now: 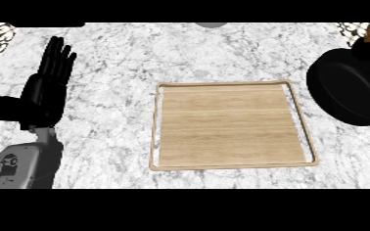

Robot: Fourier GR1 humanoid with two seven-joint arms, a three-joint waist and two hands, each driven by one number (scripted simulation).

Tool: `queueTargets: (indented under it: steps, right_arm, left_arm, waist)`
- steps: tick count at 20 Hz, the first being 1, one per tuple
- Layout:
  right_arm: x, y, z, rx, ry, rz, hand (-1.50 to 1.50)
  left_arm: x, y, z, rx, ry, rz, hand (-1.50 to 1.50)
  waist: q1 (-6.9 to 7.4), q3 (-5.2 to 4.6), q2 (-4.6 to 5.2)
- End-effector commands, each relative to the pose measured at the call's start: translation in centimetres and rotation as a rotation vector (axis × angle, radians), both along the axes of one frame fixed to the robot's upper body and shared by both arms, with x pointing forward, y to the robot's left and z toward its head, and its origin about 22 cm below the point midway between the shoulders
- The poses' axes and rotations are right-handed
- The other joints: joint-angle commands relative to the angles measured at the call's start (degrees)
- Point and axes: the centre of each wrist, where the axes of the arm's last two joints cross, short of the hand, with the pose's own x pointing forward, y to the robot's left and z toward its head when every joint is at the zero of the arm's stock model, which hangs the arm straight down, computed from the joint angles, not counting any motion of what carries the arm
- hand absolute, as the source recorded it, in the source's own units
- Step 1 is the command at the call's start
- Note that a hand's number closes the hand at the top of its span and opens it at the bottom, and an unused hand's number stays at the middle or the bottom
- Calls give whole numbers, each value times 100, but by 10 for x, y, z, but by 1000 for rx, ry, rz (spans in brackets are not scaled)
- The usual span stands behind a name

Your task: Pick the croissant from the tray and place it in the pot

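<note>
Left hand at the left edge: fingers straight, close together, pointing up, holding nothing. Wooden tray lies on the middle of the counter. Black pot sits at the right edge. A brown sliver shows at its far rim; whether this is the croissant cannot be told.

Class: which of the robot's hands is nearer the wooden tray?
Left. The left hand rests open left of the tray, apart from it; the right hand is not visible.

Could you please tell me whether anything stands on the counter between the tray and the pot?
Nothing visible does: only bare counter separates the tray from the pot at the right edge. No croissant shows on the tray, and the left hand rests open at the far left.
</note>
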Motion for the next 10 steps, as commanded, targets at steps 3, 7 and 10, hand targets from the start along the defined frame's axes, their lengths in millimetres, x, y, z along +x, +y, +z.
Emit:
queueTargets:
  steps: [3,7,10]
  right_arm:
    - [-19,-68,-38,21,12,-10,150]
    - [-17,-97,-40,27,21,-15,150]
    - [-6,-114,-61,58,54,-40,150]
  left_arm:
    - [-3,13,-3,4,2,-11,0]
    - [3,-3,-5,17,-5,-12,0]
    - [0,4,0,-6,0,-10,0]
  waist:
    - [62,0,21]
    - [71,-1,23]
    - [105,0,29]
